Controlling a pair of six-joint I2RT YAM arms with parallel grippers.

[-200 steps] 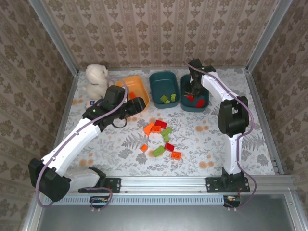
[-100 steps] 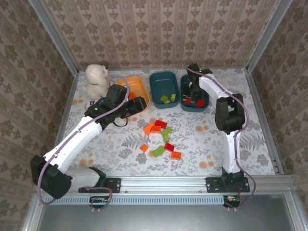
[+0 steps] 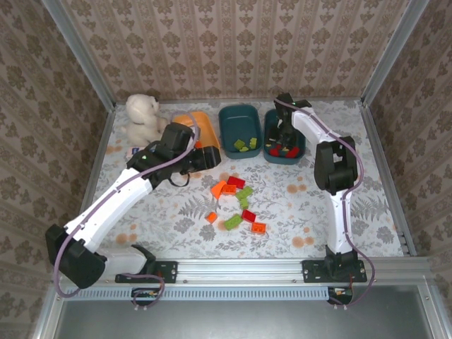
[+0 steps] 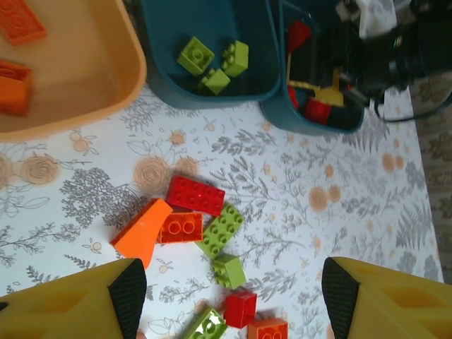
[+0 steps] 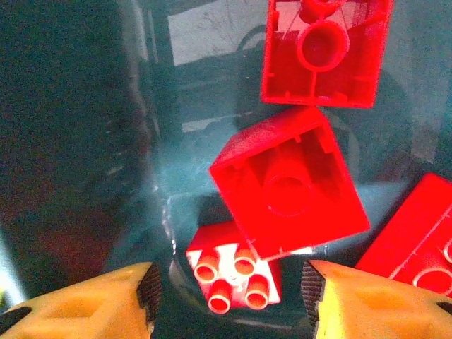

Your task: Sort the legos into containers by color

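My right gripper (image 3: 284,138) hangs inside the right teal tub (image 3: 286,160). It is open (image 5: 232,293), and a small red lego (image 5: 233,279) lies studs-up between the pads, touching neither. Other red legos (image 5: 289,187) lie around it on the tub floor. My left gripper (image 3: 207,157) is open (image 4: 229,296) and hovers above the loose pile of red, orange and green legos (image 3: 236,201) on the table, with nothing between its fingers. The middle teal tub (image 4: 169,28) holds green legos (image 4: 212,60). The orange tub (image 4: 70,78) holds orange ones (image 4: 18,21).
A white plush toy (image 3: 141,116) sits at the back left, with a small blue-and-white box (image 3: 133,150) beside it. The three tubs stand in a row along the back wall. Metal rails edge the table. The right arm (image 4: 381,49) reaches over the right tub.
My right gripper has opened and let go of a red lego inside the right teal tub. My left gripper has barely moved.
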